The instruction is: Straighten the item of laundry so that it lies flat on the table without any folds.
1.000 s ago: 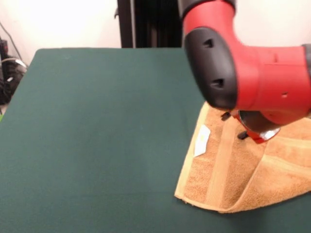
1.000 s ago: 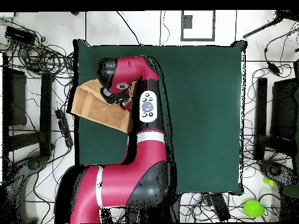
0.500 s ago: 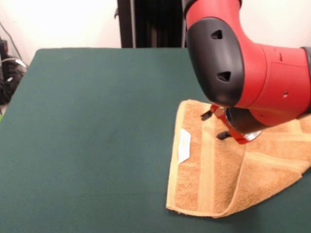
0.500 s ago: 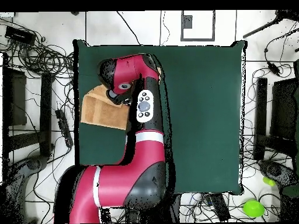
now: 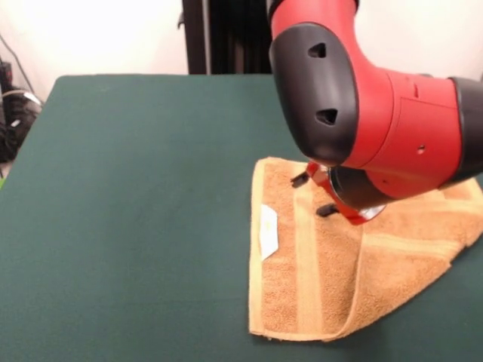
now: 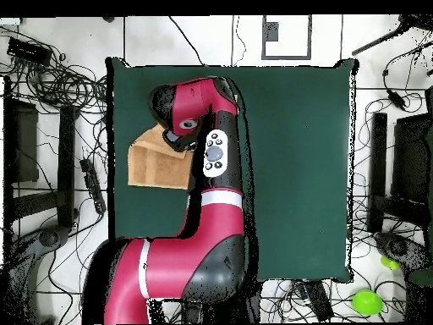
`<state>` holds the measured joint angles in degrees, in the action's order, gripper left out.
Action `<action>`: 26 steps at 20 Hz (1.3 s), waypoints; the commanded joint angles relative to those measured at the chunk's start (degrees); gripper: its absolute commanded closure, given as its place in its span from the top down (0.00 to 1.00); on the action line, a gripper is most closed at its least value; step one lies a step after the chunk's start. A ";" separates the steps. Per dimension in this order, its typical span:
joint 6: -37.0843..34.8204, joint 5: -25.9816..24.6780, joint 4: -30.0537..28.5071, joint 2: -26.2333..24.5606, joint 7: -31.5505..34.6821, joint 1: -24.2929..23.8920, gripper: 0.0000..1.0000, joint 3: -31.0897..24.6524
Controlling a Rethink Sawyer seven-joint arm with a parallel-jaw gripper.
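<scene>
The towel [image 5: 317, 286] lies on the green table [image 5: 128, 211] with its right part folded over. Just behind, the gripper [image 5: 321, 196] presses on it; its jaws are wide apart.

Tangled black cables [image 6: 59, 80] strewn over the pale floor [image 6: 287, 38] at the scene's left, in the overhead view. Dark stand [image 6: 21, 156] beside them, left of centre. Grey-framed square [image 6: 286, 35] drawn on the floor at the far side. Black equipment [image 6: 414, 169] standing at the right, with more loose cables [image 6: 372, 118] nearby. Bright green round object [image 6: 367, 301] lying near the lower right corner. Black upright post [image 5: 195, 36] against the white wall [image 5: 98, 34], seen from the front.
</scene>
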<state>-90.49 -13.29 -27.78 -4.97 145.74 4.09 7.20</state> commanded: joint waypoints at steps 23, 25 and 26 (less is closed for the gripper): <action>5.86 -11.59 -25.32 5.18 -19.34 -7.50 1.00 -1.28; 4.24 -8.63 -28.30 7.20 -16.30 -7.79 1.00 -3.03; 4.48 -7.52 -30.16 8.26 -14.99 -8.15 1.00 -3.67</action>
<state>-90.35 -25.96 -44.64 -0.56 143.59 -2.26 12.39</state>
